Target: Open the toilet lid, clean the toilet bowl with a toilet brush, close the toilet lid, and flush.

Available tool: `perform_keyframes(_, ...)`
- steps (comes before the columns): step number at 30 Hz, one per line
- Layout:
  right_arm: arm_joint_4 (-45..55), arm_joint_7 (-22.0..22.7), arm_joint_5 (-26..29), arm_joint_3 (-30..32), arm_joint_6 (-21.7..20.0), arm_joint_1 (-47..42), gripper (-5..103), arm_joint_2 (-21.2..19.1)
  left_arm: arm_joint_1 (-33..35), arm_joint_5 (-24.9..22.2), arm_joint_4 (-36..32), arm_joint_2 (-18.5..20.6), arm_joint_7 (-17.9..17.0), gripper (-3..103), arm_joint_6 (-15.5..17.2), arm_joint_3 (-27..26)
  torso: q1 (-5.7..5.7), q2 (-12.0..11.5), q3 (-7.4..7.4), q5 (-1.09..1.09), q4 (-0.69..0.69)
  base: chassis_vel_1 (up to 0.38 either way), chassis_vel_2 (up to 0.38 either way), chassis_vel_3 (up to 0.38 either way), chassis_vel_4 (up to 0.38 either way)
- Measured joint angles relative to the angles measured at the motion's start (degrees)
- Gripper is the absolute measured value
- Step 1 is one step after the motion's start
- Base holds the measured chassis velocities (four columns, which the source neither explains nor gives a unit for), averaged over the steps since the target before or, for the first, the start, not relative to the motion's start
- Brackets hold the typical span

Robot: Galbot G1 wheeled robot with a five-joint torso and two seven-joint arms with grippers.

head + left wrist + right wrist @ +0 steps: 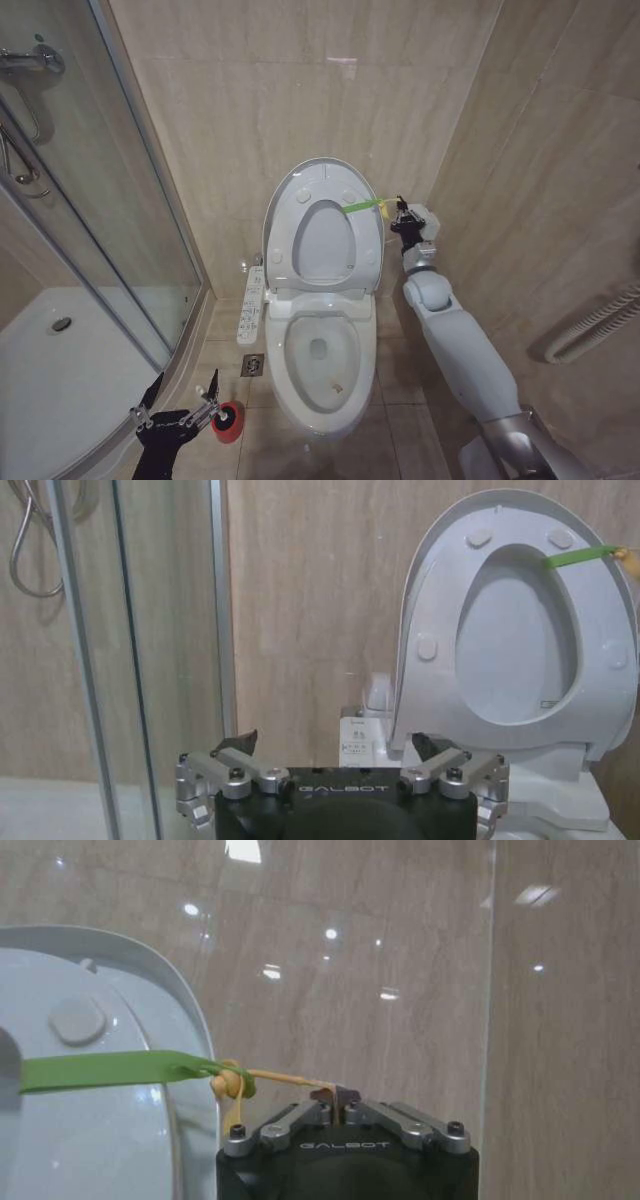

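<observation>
The toilet lid (322, 240) stands raised against the back wall, with the seat ring (285, 225) up against it. A green-and-yellow tag (360, 207) hangs off its right edge. My right gripper (398, 213) is at that edge, shut on the tag's yellow cord (235, 1084), with its own fingertips (335, 1095) pressed together. The toilet bowl (285, 380) lies uncovered below. My left gripper (182, 385) hovers open low at the left, just beside the toilet brush's red holder (228, 420). In the left wrist view that gripper (333, 741) faces the back wall, left of the lid (515, 652).
A white control panel (252, 305) runs along the bowl's left side. A glass shower enclosure (120, 230) and its tray (60, 350) close off the left. Beige tiled walls stand close behind and to the right. A floor drain (252, 365) sits beside the bowl.
</observation>
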Motion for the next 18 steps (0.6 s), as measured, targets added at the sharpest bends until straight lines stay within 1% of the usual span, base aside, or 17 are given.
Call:
perform_keyframes(1, 1.0, -0.5, 0.5, 0.3, 0.0, -0.8, 1, -0.5, 0.0, 0.0, 0.0, 0.0, 0.0, 100, 0.0, 0.0, 0.00, 0.0, 0.00, 0.00, -0.02, 0.000, 0.000, 0.000, 0.000)
perform_keyframes(2, 1.8, -0.9, 0.7, 0.6, 0.0, -1.7, 13, -0.8, 0.0, 0.0, 0.0, 0.0, 0.0, 100, 0.0, 0.0, 0.00, 0.0, 0.00, -0.01, -0.04, 0.000, 0.000, 0.000, 0.000)
perform_keyframes(4, 2.5, -1.2, 0.7, 0.9, 0.1, -2.6, 13, -1.1, 0.0, 0.0, 0.0, 0.0, 0.0, 100, 0.0, 0.0, 0.00, 0.0, 0.00, 0.00, -0.06, 0.000, 0.000, 0.000, 0.000)
perform_keyframes(8, 3.8, -1.5, 1.0, 1.4, 0.6, -4.5, 13, -1.6, 0.0, 0.0, 0.0, 0.0, 0.0, 100, 0.0, 0.0, 0.00, 0.0, 0.00, 0.01, -0.03, 0.000, 0.000, 0.000, 0.000)
perform_keyframes(9, 4.2, -1.6, 1.0, 1.5, 0.8, -5.1, 39, -1.8, 0.0, 0.0, 0.0, 0.0, 0.0, 100, 0.0, 0.0, 0.00, 0.0, 0.00, 0.00, -0.02, 0.000, 0.000, 0.000, 0.000)
perform_keyframes(16, 5.7, -1.6, 1.5, 1.8, 0.9, -6.6, 39, -2.5, 0.0, 0.0, 0.0, 0.0, 0.0, 100, 0.0, 0.0, 0.00, 0.0, 0.00, 0.00, -0.02, 0.000, 0.000, 0.000, 0.000)
perform_keyframes(17, 6.2, -1.7, 1.8, 1.8, 0.9, -6.9, 66, -2.6, 0.0, 0.0, 0.0, 0.0, 0.0, 100, 0.0, 0.0, 0.00, 0.0, 0.00, 0.00, -0.02, 0.000, 0.000, 0.000, 0.000)
perform_keyframes(18, 6.8, -1.9, 2.3, 1.8, 0.9, -7.3, 66, -2.8, 0.0, 0.0, 0.0, 0.0, 0.0, 100, 0.0, 0.0, 0.00, 0.0, 0.00, 0.00, -0.01, 0.000, 0.000, 0.000, 0.000)
